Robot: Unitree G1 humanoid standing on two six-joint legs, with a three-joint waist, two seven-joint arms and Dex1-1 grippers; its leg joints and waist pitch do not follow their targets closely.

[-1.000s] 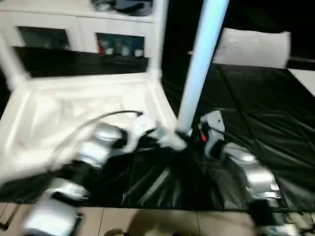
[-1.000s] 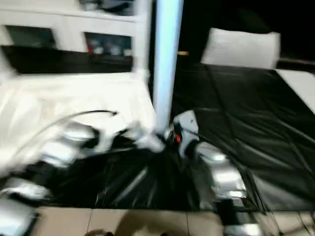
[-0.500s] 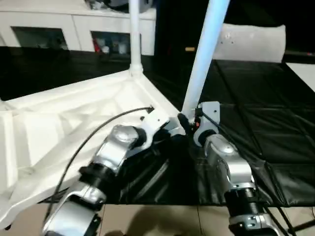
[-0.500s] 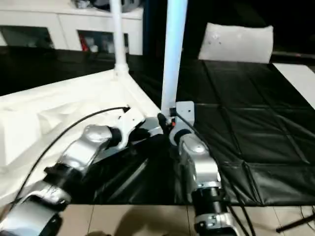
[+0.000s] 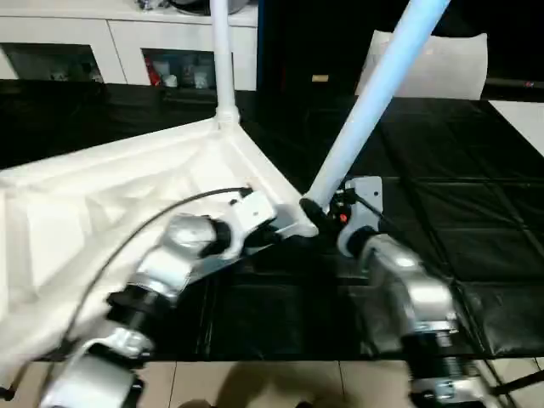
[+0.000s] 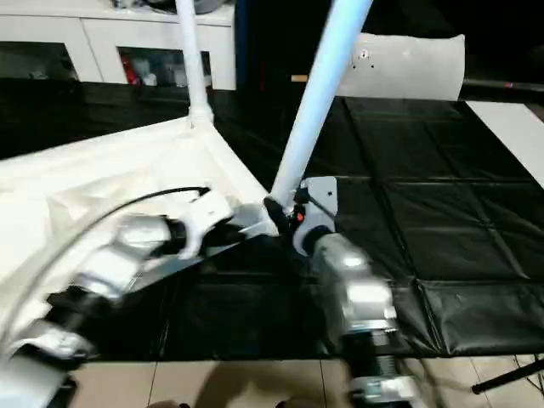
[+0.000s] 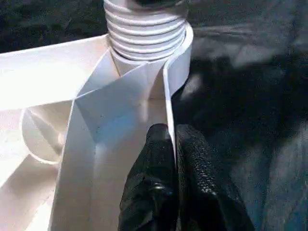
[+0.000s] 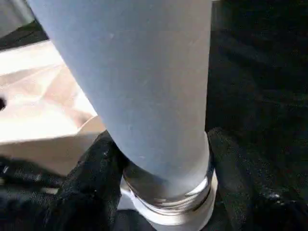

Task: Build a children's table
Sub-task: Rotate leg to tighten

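1. tabletop (image 5: pixel 127 204) lies underside up on the black sheet (image 5: pixel 442 212), ribs and rim facing me. its near corner socket (image 7: pixel 147 36) is the landmark for everything below.
2. leg (image 5: pixel 374 102) has its threaded base at that socket and leans away toward my right, not upright yet. my read: it's still being seated or screwed in.
3. my right gripper (image 8: pixel 159 159) straddles the leg just above the socket, fingers (image 8: pixel 91 178) about half spread around the tube, holding it so the base stays lined up with the socket.
4. my left gripper (image 7: pixel 171 163) is pinched nearly closed on the tabletop rim (image 7: pixel 168 106) just back from the socket. likely there to stop the top sliding or turning while the leg goes in.
5. a second leg (image 5: pixel 223 59) already stands upright in the far corner, well apart from the socket.
6. room: open black sheet on the right of the socket, so the leg has space to swing upright. white cabinets (image 5: pixel 127 51) and a white sheet (image 5: pixel 442 64) sit far behind, no conflict. sheet edge and tiled floor (image 5: pixel 280 382) are close on my side.
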